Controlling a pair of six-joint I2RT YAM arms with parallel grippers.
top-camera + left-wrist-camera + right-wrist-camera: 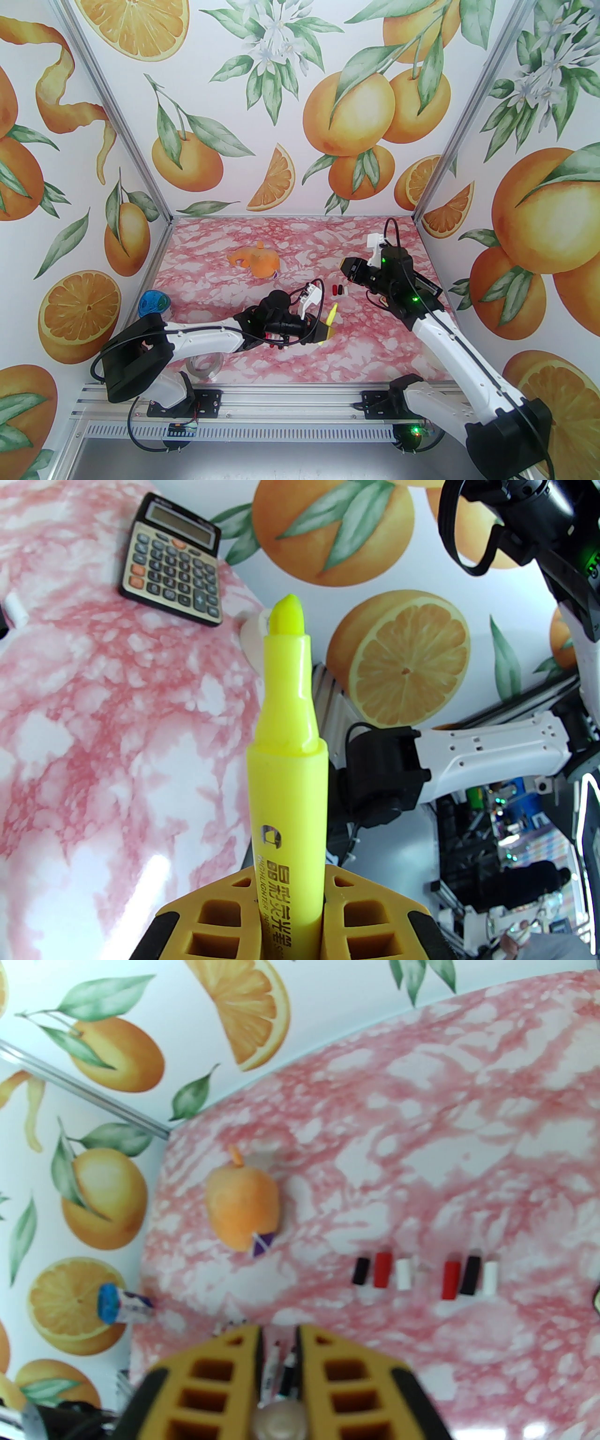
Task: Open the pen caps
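On yellow pen (286, 784): "HIGHLIGHTER"; left tool (290, 883) clamps it.

Pen caps (382, 1270): 6 counted, of which black 2, red 2, white 2.
Yellow highlighter (286, 770): 1.
Other pens (287, 1375): 2 made out, blurred, count uncertain.
Calculator (171, 562): 1.
Orange plush toy (243, 1208): 1.
Blue-topped container (110, 1304): 1.
Clear tape roll (204, 365): 1.
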